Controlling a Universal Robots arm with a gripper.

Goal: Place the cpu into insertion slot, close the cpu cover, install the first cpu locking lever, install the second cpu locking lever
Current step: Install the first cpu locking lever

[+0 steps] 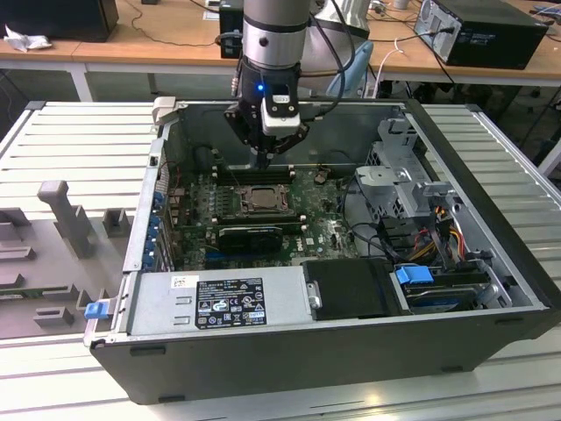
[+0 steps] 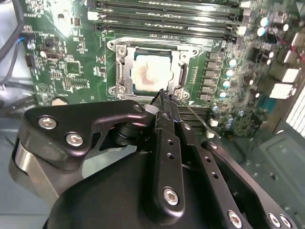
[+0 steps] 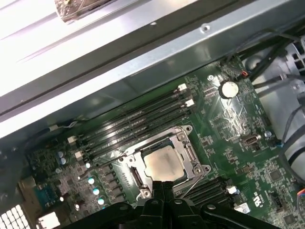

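Gripper [image 2: 161, 96], fingers pressed together and empty, hovers above the seated cpu [image 2: 151, 71]; power-supply label [image 1: 230, 303] illegible.

The case wall [image 3: 143, 62] and memory slots [image 3: 133, 121] crowd one side of the cpu [image 3: 164, 164].

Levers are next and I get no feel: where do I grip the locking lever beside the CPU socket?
Probably the bent free end of the locking lever, from above, jaws across the wire. This thin rod runs out from a corner of the insertion slot; only that end stands clear.
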